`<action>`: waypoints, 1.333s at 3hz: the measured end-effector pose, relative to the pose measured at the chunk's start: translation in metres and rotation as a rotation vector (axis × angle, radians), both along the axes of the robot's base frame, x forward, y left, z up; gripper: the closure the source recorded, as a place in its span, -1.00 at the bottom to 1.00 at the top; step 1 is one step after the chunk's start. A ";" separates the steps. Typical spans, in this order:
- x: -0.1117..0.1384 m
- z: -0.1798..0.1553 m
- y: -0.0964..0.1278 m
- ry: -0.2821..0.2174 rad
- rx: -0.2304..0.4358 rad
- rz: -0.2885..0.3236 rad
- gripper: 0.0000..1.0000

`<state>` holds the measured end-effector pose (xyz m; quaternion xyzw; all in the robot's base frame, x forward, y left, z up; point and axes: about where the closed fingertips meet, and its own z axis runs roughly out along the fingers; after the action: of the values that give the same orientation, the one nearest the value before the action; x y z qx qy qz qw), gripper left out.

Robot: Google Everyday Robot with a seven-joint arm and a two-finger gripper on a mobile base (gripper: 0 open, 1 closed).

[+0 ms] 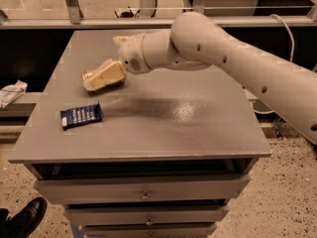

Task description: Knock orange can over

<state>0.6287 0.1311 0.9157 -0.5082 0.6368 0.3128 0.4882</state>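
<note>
My gripper (102, 76) hangs low over the left part of the grey table (188, 128), its cream fingers spread open and pointing left. The orange can (88, 75) lies tipped behind and under the fingers. Only its rounded silver end shows at the left tip of the gripper; the rest of its body is hidden. The gripper is against the can but does not hold it. My white arm (223, 53) reaches in from the right across the table's far half.
A flat dark-blue snack packet (80, 116) lies near the table's front left. Drawers (143, 192) are under the tabletop. A white object (11, 92) sits on a ledge to the left. A black shoe (27, 217) is on the floor at the lower left.
</note>
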 end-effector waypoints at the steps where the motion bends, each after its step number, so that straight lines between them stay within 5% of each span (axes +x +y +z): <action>1: -0.003 -0.009 -0.003 0.010 -0.021 0.005 -1.00; 3: -0.028 -0.048 0.015 0.070 -0.078 0.088 -1.00; 4: -0.022 -0.042 0.020 0.040 -0.084 0.107 -1.00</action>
<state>0.6072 0.1513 0.8733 -0.5552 0.6309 0.3216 0.4363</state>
